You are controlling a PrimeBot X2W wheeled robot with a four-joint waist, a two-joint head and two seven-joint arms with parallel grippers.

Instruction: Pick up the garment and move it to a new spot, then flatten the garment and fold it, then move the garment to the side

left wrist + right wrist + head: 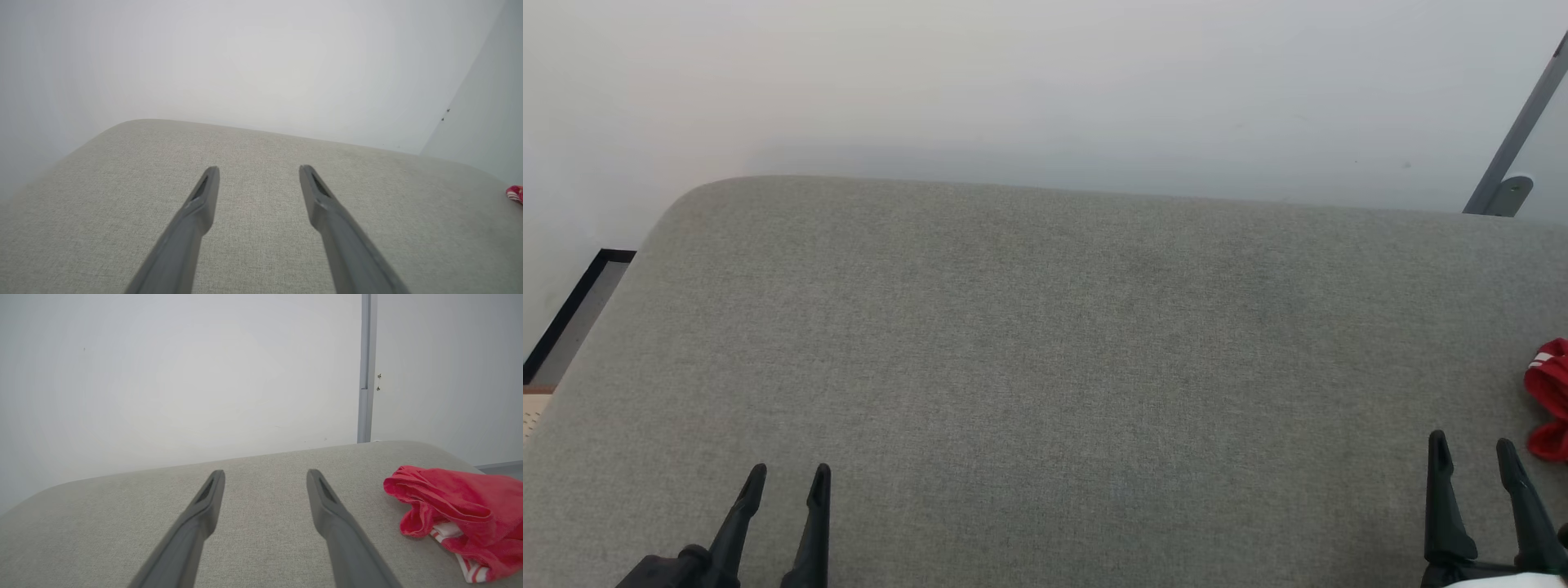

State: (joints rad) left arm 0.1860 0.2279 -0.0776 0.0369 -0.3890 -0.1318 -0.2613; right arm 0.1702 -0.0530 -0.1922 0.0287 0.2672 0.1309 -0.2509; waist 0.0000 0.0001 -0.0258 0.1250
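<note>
While the left gripper (pixel 790 469) and right gripper (pixel 1472 441) hover with fingers spread wide and empty, bare grey cushion (pixel 1045 343) stretches ahead of them to its rounded far edge against the white wall (pixel 1013 82). The garment (pixel 1550 396) lies crumpled just right of the right gripper, not touching it, near the cushion's right end.

Red garment (pixel 457 506), red-white striped trim; grey woven cushion (pixel 1045 367); black end effectors; white wall (pixel 1013 82).

a: where's the head camera looking?
b: down from above onto the pad (pixel 1045 343), wall (pixel 1045 82) behind.
a: and the wrists?
b: low, close over it, facing the wall. all three catch the shirt (pixel 457 506).
</note>
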